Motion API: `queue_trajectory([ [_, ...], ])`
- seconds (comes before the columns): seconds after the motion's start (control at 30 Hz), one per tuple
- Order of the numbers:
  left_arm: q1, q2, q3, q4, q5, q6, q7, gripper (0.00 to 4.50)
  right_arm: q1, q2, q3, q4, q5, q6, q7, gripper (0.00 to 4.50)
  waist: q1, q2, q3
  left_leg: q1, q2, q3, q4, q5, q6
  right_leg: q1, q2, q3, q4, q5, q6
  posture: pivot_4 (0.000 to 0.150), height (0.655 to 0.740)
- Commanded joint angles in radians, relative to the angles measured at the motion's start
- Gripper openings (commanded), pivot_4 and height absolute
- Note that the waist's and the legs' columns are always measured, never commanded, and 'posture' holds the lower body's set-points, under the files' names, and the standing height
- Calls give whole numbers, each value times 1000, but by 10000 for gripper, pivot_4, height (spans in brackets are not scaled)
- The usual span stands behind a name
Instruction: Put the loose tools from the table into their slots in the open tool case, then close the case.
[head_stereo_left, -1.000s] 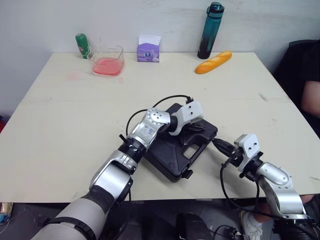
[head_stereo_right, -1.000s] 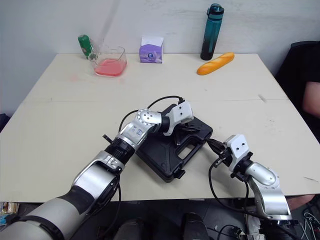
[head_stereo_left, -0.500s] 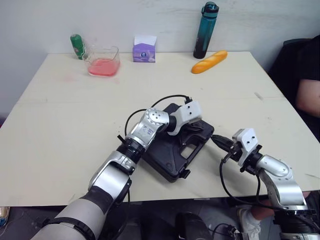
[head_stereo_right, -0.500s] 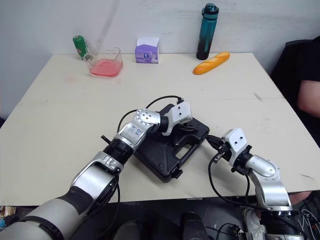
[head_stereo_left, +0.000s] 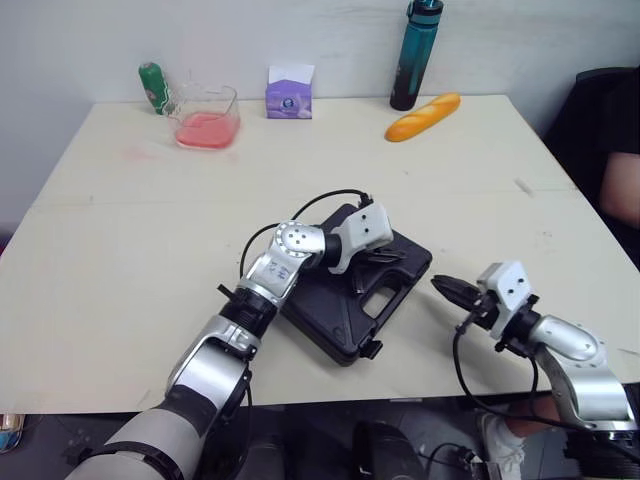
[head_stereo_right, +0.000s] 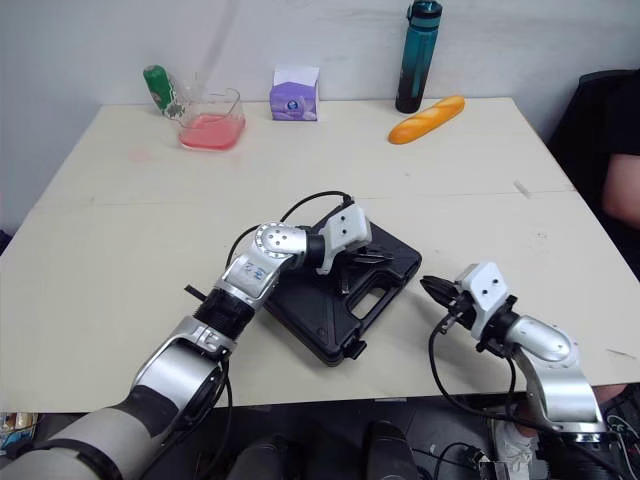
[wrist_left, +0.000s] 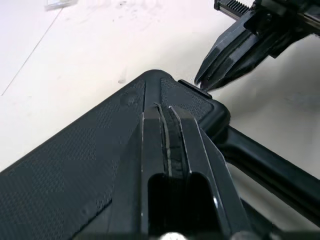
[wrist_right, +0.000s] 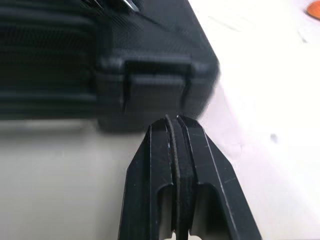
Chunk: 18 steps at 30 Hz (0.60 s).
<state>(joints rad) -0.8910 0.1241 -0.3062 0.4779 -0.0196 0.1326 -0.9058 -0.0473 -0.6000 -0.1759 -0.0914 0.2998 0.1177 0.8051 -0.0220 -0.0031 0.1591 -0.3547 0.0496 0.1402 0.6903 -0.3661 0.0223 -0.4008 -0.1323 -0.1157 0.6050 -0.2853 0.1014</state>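
The black tool case (head_stereo_left: 330, 318) lies closed on the table, toward the front edge, with its handle facing front right. My left gripper (head_stereo_left: 385, 257) is shut and empty, its fingers (wrist_left: 167, 150) over the case lid (wrist_left: 75, 160). My right gripper (head_stereo_left: 440, 285) is also shut and empty. It points at the latch (wrist_right: 155, 75) on the case's right corner, and I cannot tell whether its tip touches. The left wrist view has the right gripper (wrist_left: 210, 82) at that same corner.
At the back of the table stand a green bottle (head_stereo_left: 152, 88), a clear tub of pink liquid (head_stereo_left: 207, 118), a purple box (head_stereo_left: 290, 92), a teal bottle (head_stereo_left: 410, 55) and a bread loaf (head_stereo_left: 425, 117). A person's arm (head_stereo_left: 620, 185) is at the right edge.
The camera has shifted. My right gripper has drawn back a little to the right of the case corner. The left gripper has risen a little over the lid.
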Motion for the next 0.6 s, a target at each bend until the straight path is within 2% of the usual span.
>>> queue_trajectory([
  [0.03,18,35,70,-194,-116,-8,-80,511,50,-36,-62,-64,49,-15,37,0,1,0,10,-1,-1,1,0,1,1,-1,0,-1,1,0,0,1500,7400],
  [0.17,67,112,74,-377,-168,7,-153,511,107,-45,-79,-90,93,-24,87,0,4,1,14,-11,-4,4,1,5,2,-13,2,0,7,2,3,1500,7400],
  [0.4,211,242,95,-684,-314,163,-219,511,205,-38,-47,-127,82,-104,156,0,24,1,16,-13,-4,4,5,5,4,-13,2,1,4,3,6,1500,7400],
  [0.5,305,316,82,-777,-316,220,-211,511,249,-19,-12,-151,91,-118,171,0,23,1,16,-13,-4,3,7,5,5,-12,2,2,4,3,6,1500,7400],
  [0.6,362,337,73,-810,-295,245,-165,511,277,-16,11,-170,99,-119,187,0,24,1,16,-12,-4,3,7,5,5,-12,1,2,5,3,6,1500,7400],
])
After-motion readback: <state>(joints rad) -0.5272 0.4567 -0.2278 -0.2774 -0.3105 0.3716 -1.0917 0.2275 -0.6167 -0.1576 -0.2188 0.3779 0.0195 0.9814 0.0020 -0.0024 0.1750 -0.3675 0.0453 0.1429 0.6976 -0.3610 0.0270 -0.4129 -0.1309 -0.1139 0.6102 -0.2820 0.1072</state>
